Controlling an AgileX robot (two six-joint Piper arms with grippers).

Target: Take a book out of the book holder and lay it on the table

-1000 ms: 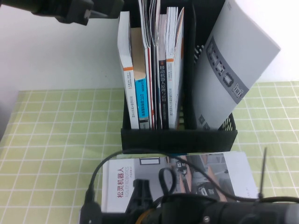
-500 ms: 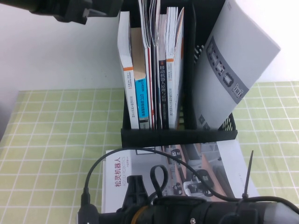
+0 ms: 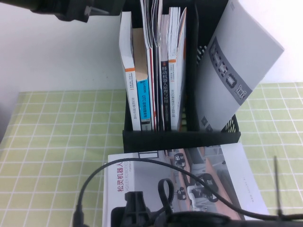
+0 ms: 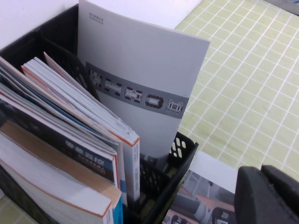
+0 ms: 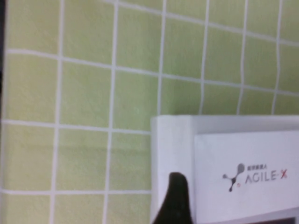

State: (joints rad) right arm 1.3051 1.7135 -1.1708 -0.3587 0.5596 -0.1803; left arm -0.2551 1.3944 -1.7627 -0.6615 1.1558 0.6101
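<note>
The book lies flat and face up on the table, just in front of the book holder. Its white strip with Chinese letters is on the left and its robot photos are in the middle. My right gripper hovers over the book's white corner near the logo. Its arm crosses the bottom of the high view and hides the book's near edge. My left gripper is shut and empty. It hangs high beside the holder, above the book's far corner.
A grey brochure leans out of the holder's right compartment. Several upright books fill the left one. A white wall stands behind the holder. Green gridded cloth spreads out on both sides.
The book has settled flat and more of its cover shows. My right arm has drawn back toward the near edge. The left arm has stayed still.
</note>
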